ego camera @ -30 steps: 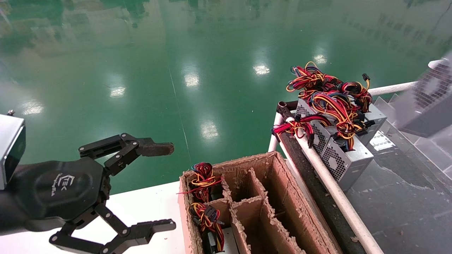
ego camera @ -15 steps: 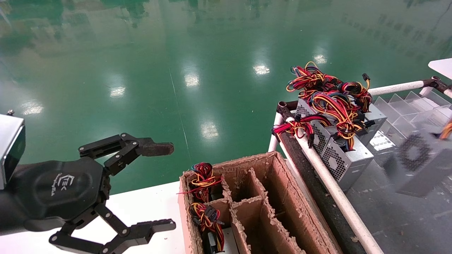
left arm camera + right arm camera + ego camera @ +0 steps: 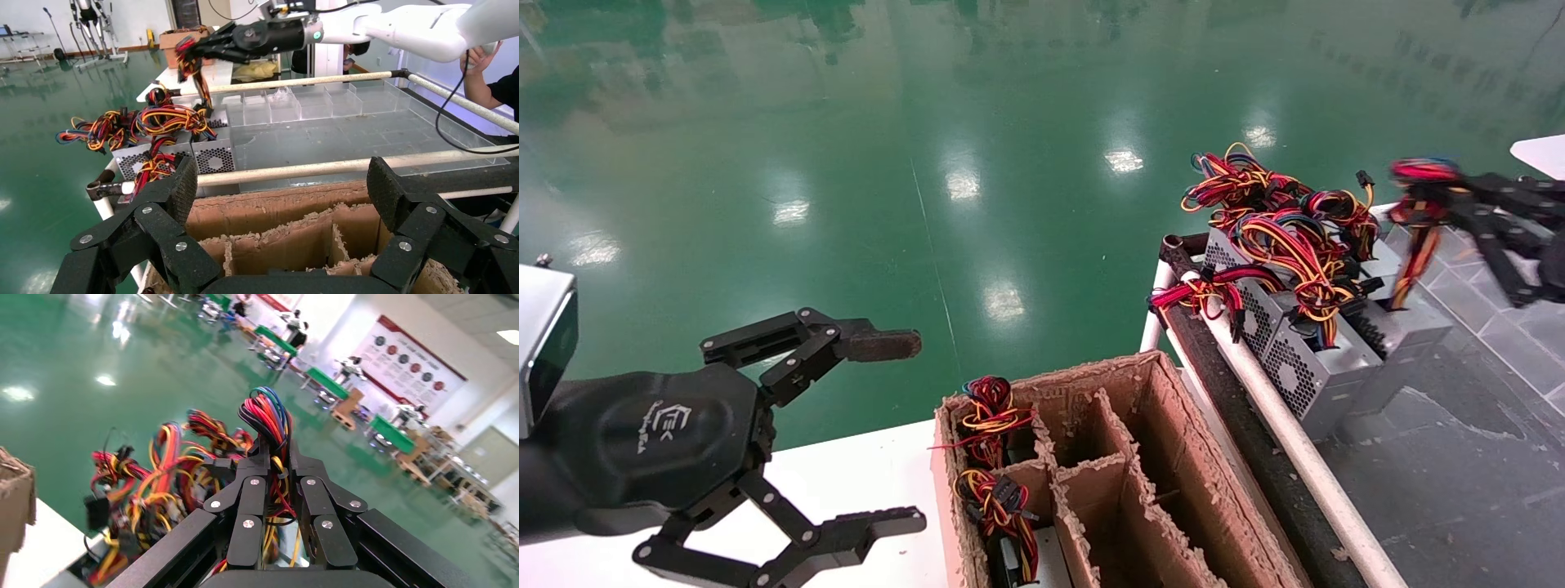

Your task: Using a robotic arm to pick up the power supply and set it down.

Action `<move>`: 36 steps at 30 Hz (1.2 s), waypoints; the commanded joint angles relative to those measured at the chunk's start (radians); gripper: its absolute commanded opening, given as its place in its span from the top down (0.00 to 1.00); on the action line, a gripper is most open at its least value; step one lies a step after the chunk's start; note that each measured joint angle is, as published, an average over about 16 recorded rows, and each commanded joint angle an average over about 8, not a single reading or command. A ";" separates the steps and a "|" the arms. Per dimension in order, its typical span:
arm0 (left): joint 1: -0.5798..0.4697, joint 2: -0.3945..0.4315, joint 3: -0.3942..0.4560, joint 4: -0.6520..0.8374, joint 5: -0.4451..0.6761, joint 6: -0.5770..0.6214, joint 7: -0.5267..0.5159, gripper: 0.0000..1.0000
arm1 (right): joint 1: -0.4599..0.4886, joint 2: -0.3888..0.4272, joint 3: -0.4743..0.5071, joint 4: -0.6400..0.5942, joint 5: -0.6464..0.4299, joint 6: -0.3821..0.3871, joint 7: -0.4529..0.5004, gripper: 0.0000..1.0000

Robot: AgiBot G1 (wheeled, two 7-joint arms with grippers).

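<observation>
Glossy green floor (image 3: pixel 977 163) spreads out behind the bench, with ceiling lights mirrored in it. On the robot's right, the right gripper (image 3: pixel 1418 192) (image 3: pixel 278 459) (image 3: pixel 190 52) hangs over the grey tray (image 3: pixel 1459 457), its fingers (image 3: pixel 252 502) pinched tight on the wire bundle (image 3: pixel 266 413) of a power supply (image 3: pixel 1406 327). That box hangs below the claw at the tray's near rail, right beside two other supplies (image 3: pixel 1303 359) with tangled red and yellow wires (image 3: pixel 1279 220). A white rail (image 3: pixel 1287 425) runs along the tray's edge. Next to it sits a ragged cardboard box (image 3: pixel 1173 457) with dividers, some wires (image 3: pixel 989 412) in its left cells. The left gripper (image 3: pixel 846 433) (image 3: pixel 281 190) hovers on the left over a white table (image 3: pixel 862 474), its fingers spread wide, holding nothing.
</observation>
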 commanded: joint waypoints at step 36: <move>0.000 0.000 0.001 0.001 -0.001 0.000 0.000 0.00 | 0.050 -0.040 -0.028 -0.008 0.046 -0.035 0.101 0.00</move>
